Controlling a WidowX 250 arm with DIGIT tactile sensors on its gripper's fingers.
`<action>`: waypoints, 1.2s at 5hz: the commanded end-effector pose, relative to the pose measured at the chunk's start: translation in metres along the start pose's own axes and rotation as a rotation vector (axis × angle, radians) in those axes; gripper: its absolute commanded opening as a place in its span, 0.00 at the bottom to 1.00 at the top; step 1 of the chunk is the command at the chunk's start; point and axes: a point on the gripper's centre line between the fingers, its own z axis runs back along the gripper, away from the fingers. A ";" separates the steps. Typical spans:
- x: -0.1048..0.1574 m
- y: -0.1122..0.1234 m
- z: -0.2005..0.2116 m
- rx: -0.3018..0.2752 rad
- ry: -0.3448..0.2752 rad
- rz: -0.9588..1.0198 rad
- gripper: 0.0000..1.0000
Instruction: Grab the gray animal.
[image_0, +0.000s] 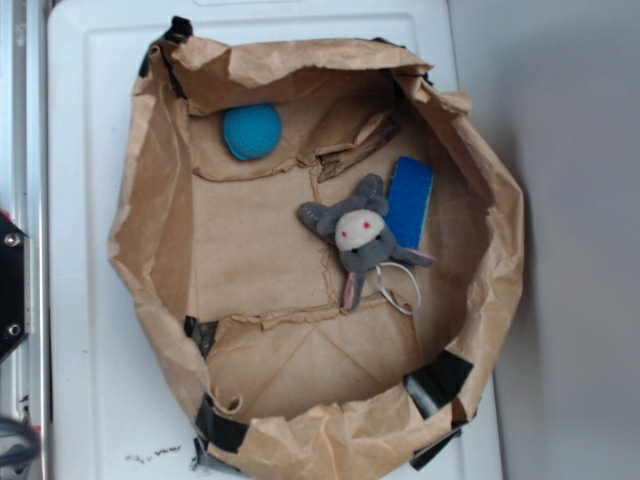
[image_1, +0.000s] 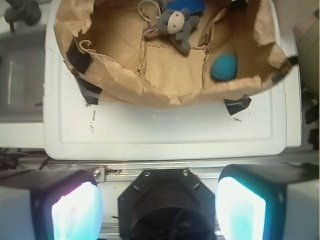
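The gray animal (image_0: 360, 240) lies on the floor of a cut-down brown paper bag (image_0: 150, 230), right of centre, cream face up, with its white string loop (image_0: 400, 290) beside it. The wrist view shows the gray animal (image_1: 172, 22) at the top edge, far from my gripper (image_1: 159, 205). My gripper is open, its fingers (image_1: 77, 212) wide apart with nothing between them, and it hovers outside the bag (image_1: 125, 85) over the robot's black base. The exterior view does not show the gripper.
A teal ball (image_0: 251, 131) sits in the bag's far left corner. A blue flat rectangle (image_0: 410, 200) lies touching the animal's far side. The bag's crumpled walls stand up all round on a white plastic lid (image_0: 85, 150). The black robot mount (image_0: 10, 285) is at the left edge.
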 end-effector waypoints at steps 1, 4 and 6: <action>0.002 -0.002 0.012 0.000 -0.047 -0.021 1.00; 0.002 -0.027 0.024 -0.039 -0.200 0.339 1.00; 0.011 -0.013 -0.004 -0.053 -0.161 0.637 1.00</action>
